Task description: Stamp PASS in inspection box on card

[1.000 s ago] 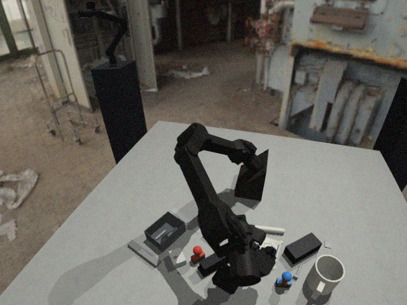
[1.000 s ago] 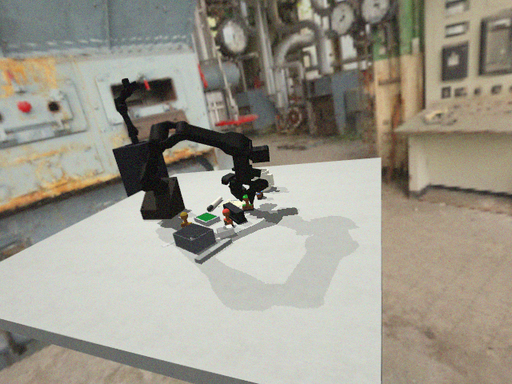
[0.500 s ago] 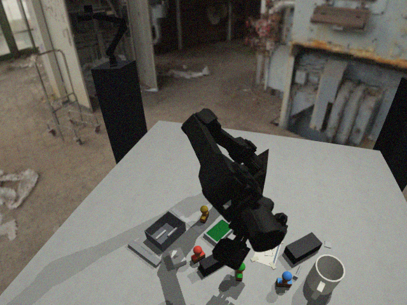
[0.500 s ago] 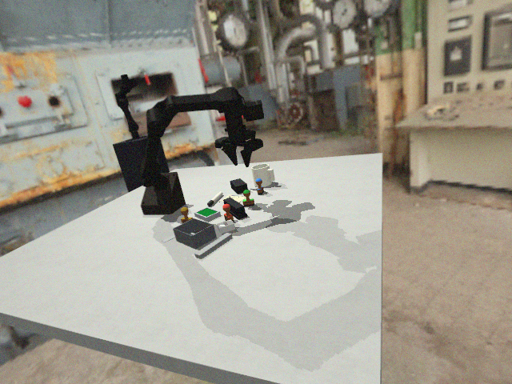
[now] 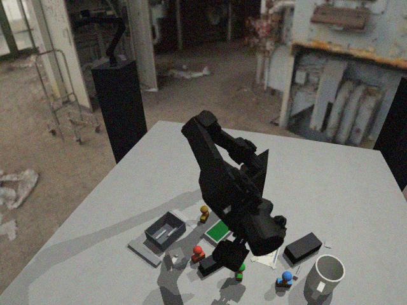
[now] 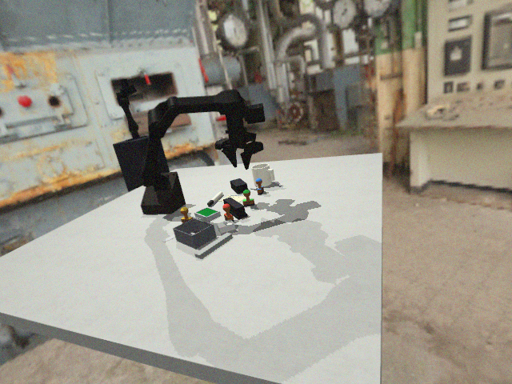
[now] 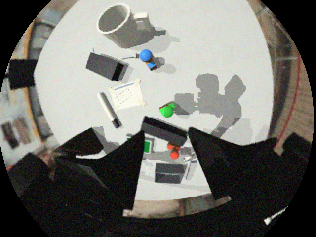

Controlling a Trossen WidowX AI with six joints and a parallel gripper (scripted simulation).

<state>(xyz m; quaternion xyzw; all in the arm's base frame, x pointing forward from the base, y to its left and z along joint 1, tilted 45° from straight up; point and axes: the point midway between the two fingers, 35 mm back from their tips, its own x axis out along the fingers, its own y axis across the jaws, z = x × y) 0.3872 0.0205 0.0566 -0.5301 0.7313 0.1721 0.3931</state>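
Note:
My gripper (image 6: 242, 167) (image 7: 166, 132) is open and empty, high above the bench. The green-knobbed stamp (image 5: 241, 267) (image 6: 247, 193) (image 7: 167, 111) stands upright below it. A red stamp (image 5: 197, 250) (image 6: 226, 206) (image 7: 174, 154), a blue stamp (image 5: 287, 276) (image 6: 259, 182) (image 7: 146, 55) and a yellow stamp (image 5: 204, 209) (image 6: 184, 212) also stand on the bench. The green ink pad (image 5: 217, 231) (image 6: 207, 212) (image 7: 147, 146) lies near the red stamp. The card (image 7: 127, 96) lies flat beside the marker; its marks are too small to read. In the top view the arm partly covers it. No stamp's lettering shows.
A black block (image 5: 209, 265) (image 6: 234, 207) lies between the green and red stamps. Another black block (image 5: 302, 248) (image 6: 238, 185) (image 7: 105, 66) lies near the mug (image 5: 324, 276) (image 6: 260, 176) (image 7: 116, 27). The marker (image 6: 215, 198) (image 7: 108, 109) lies beside the card. An open dark box (image 5: 173, 240) (image 6: 192, 240) stands beyond the pad.

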